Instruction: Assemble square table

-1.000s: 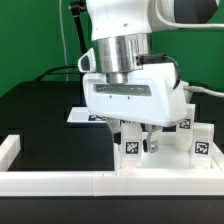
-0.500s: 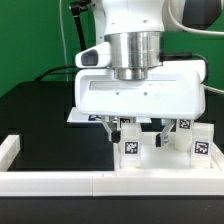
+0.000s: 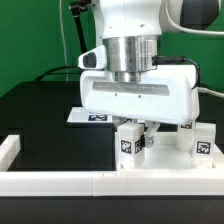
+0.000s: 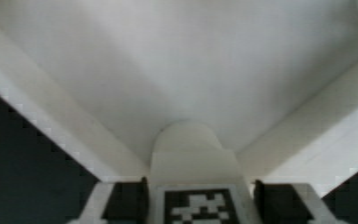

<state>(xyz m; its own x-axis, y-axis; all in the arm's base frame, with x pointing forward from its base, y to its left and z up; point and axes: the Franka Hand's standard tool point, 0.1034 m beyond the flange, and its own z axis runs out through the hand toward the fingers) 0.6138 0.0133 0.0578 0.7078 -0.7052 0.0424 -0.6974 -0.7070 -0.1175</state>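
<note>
A white robot gripper (image 3: 140,128) hangs low over short white plastic block legs (image 3: 130,141) bearing black-and-white square tags. Its fingers straddle one tagged leg (image 4: 197,185); whether they clamp it cannot be told.

**White arm, grey wrist ring, broad boxy hand**

The arm (image 3: 125,20) is seen in the exterior view as glossy white, rounded casing. Below it, a cylindrical wrist flange (image 3: 133,55) in brushed silver-grey metal is fitted, with faint vertical reflections along its wall. A dark grey joint cover is visible at the upper edge on the exterior view's right. The pincer (image 3: 141,131) is carried by a wide, white, rectangular body with rounded corners; a shallow horizontal groove is marked across its front face. Short dark fingers (image 3: 147,128) are partly shown beneath this body.
</note>
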